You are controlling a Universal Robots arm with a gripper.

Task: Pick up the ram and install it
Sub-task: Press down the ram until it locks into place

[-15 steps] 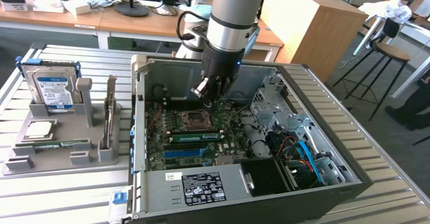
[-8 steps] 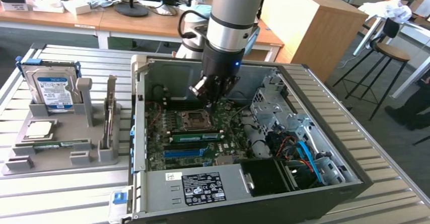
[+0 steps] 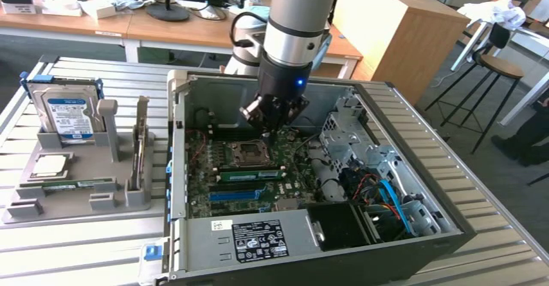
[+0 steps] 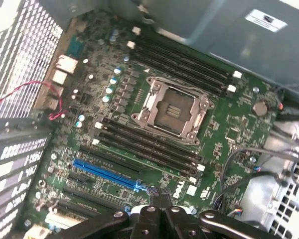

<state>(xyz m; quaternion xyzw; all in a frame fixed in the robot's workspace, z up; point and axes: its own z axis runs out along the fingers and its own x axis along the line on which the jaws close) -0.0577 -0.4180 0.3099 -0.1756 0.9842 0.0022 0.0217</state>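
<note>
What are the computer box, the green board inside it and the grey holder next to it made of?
Computer case: looks like bare metal, dull silver-grey sheet with folded edges. Motherboard: green circuit board, glossy, with black plastic slots and shiny metal dots. Grey holder: probably plastic, matte and blocky, possibly printed; hard to be sure.

One hard drive (image 3: 71, 114), one CPU socket (image 4: 172, 110), perhaps eight memory slots (image 4: 148, 144).

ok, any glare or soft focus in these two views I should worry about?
Exterior view: even daylight, the open case and gripper reasonably crisp, its interior by the drive bays shadowed. Wrist view: pale glare washes the metal wall, the gripper close to the lens is soft, and the CPU socket reads clearly.
</note>
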